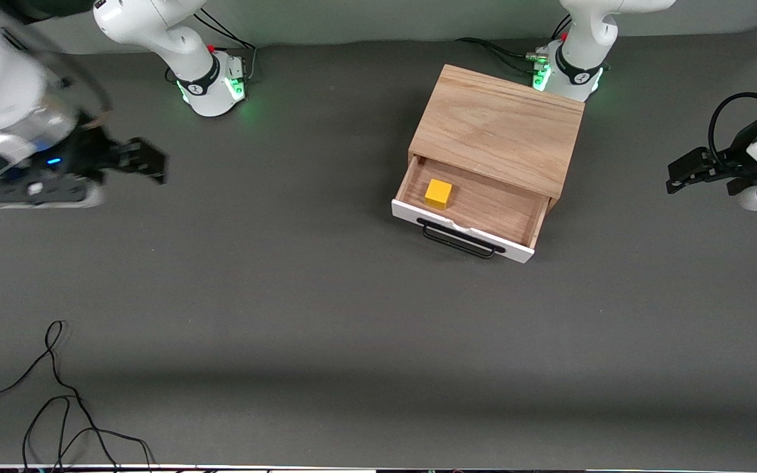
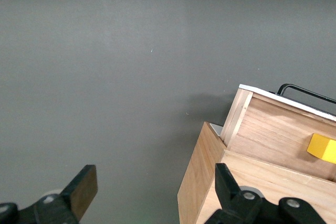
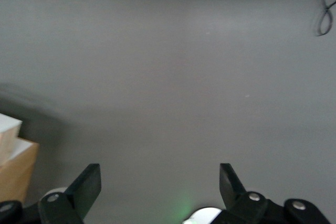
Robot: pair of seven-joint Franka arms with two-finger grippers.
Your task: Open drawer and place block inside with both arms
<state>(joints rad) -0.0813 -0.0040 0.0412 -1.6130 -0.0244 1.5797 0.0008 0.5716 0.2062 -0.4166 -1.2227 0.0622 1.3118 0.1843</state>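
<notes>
Drawer (image 1: 477, 213) pulled out of the oak cabinet (image 1: 500, 128), upper centre-right of the front frame. Yellow block (image 1: 438, 194) sits inside the drawer, in its corner toward the right arm's end, just inside the white front panel. My right end effector (image 1: 152, 163) hangs over bare bench (image 1: 326, 315) at the frame's left edge, fingers spread wide, holding nothing. My left end effector (image 1: 677, 176) waits at the right edge over the bench, fingers (image 2: 84, 187) apart, empty. Loose cable (image 1: 56, 394) lower left.
</notes>
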